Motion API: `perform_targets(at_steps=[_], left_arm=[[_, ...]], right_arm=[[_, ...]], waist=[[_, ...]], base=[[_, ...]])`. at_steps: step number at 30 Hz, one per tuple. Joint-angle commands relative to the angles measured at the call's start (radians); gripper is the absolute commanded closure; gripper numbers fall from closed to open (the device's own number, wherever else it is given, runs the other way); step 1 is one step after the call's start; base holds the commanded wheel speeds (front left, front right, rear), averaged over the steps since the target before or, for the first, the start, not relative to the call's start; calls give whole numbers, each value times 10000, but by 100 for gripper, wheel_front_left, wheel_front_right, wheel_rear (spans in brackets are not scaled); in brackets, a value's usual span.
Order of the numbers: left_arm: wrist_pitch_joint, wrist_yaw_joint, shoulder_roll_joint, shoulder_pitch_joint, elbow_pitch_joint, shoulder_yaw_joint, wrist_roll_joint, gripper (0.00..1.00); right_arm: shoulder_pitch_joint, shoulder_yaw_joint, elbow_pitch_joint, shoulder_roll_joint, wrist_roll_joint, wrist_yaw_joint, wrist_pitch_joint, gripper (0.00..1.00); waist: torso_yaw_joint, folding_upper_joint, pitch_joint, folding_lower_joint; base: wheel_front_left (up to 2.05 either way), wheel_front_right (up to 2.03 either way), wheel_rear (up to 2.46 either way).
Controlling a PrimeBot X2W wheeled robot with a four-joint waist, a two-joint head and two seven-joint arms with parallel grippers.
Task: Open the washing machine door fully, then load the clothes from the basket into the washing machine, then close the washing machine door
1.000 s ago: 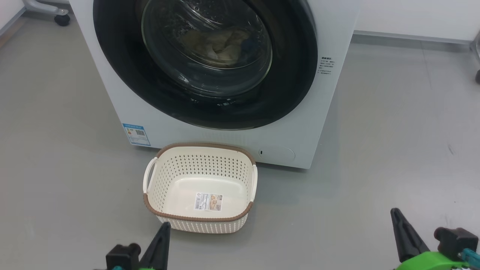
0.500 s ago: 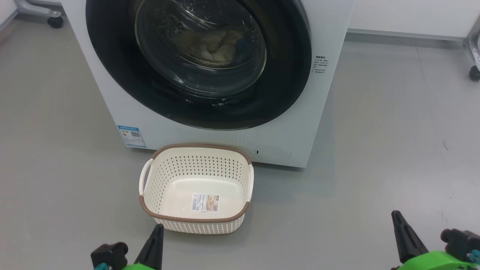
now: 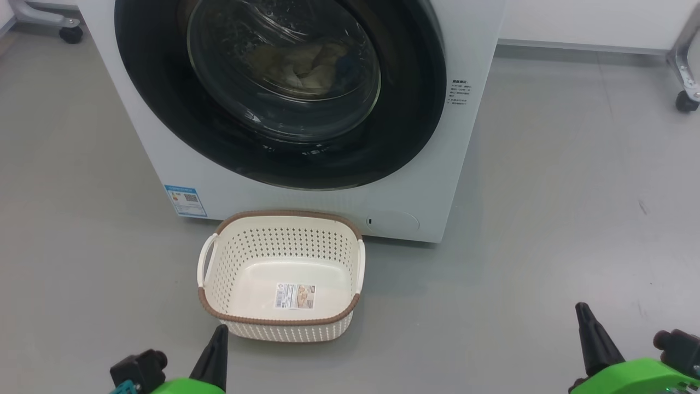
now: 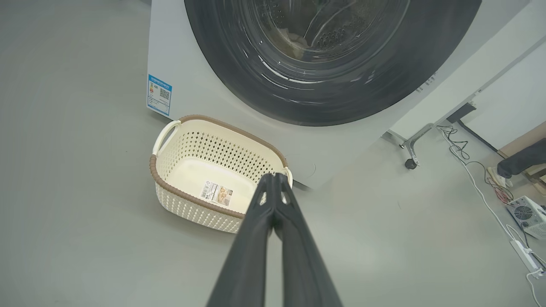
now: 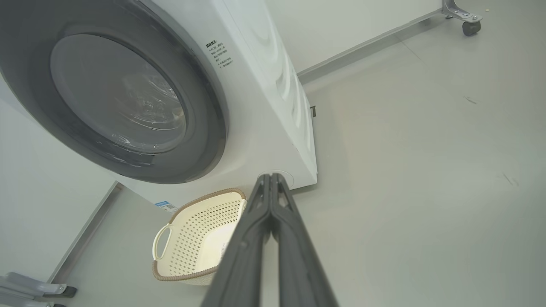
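Observation:
The white washing machine (image 3: 306, 202) stands ahead with its black-rimmed round door (image 3: 164, 126) closed flat against the front. Through the glass bowl I see pale yellow clothes (image 3: 301, 68) lying inside the drum. The cream basket (image 3: 229, 320) sits on the floor just in front of the machine, holding only a paper label on its bottom. My left gripper (image 3: 219, 336) is shut and hovers near the basket's front left corner; its fingertips (image 4: 274, 177) press together. My right gripper (image 3: 583, 312) is shut too, low at the right, well away from the basket (image 5: 170, 273).
Grey floor (image 3: 547, 191) spreads around the machine. A wheeled metal stand leg (image 3: 683, 82) is at the far right, another castor (image 3: 70, 34) at the far left. In the left wrist view, cables and a small fan box (image 4: 527, 215) lie on the floor.
The whole head picture has shifted left and slightly down, so the camera has moved. Both grippers sit about as high in view as before. The right gripper's fingers have stayed shut.

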Motion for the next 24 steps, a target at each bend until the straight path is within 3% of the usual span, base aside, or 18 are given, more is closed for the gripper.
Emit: perform_targets(at_steps=[1,24], left_arm=[[95,-100,19,-523,-322,382,-369,100],[641,-373,-175,-616,-341,1315,-2628,100]], right_arm=[[-596,-60,-248,-132,431,-8,57,100],[-1134,-99,86,-187,3015,-14,442,100]], waist=[[-30,0,3,0],[-307,0,31,0]], base=[[0,0,0],[0,0,0]])
